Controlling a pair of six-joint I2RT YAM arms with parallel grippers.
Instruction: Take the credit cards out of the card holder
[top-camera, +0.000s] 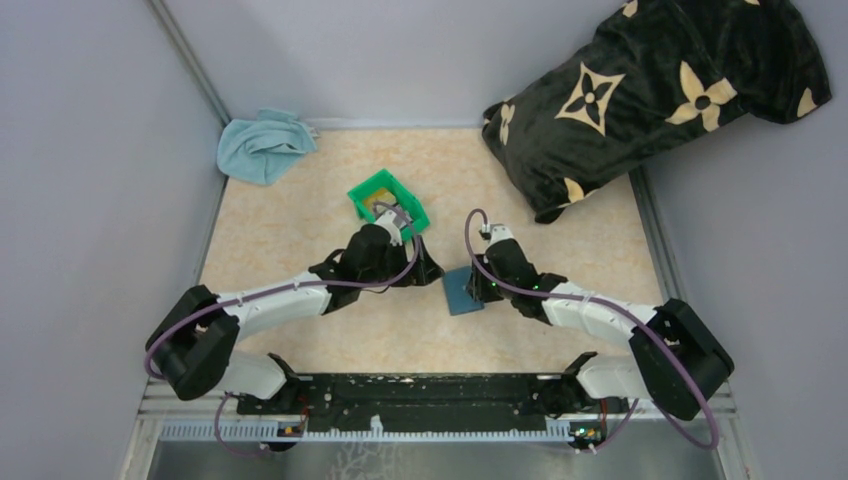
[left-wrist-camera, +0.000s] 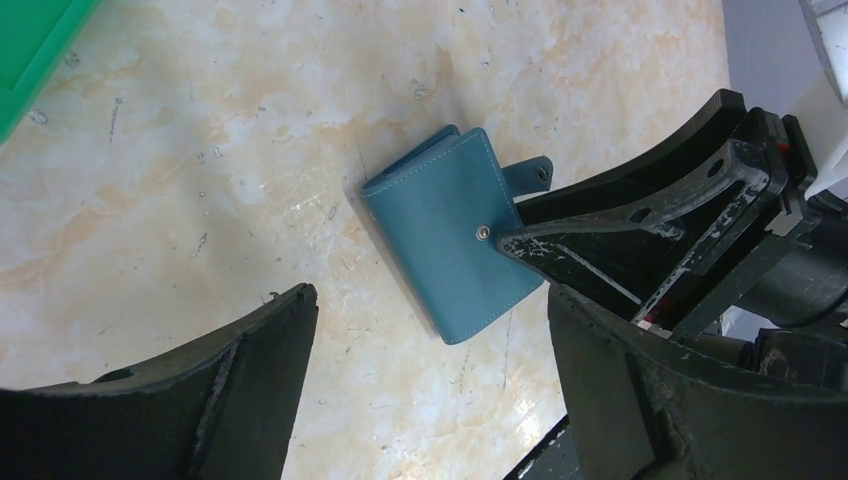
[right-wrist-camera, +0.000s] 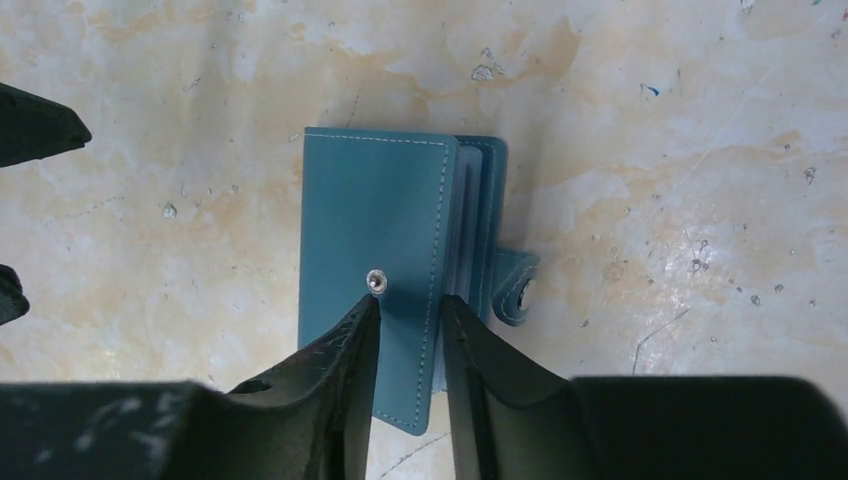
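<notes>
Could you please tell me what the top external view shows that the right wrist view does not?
Only the top external view shows the green bin, the light blue cloth and the black patterned pillow. Only the right wrist view shows the snap stud, the unsnapped tab and the right gripper straddling the front cover. Both show the teal card holder folded on the marbled table.

Card holder (right-wrist-camera: 375, 220): near edge hidden behind right gripper (right-wrist-camera: 410, 305).
Credit cards: not discernible inside.
Green bin (left-wrist-camera: 30, 50): cropped at frame corner.
</notes>
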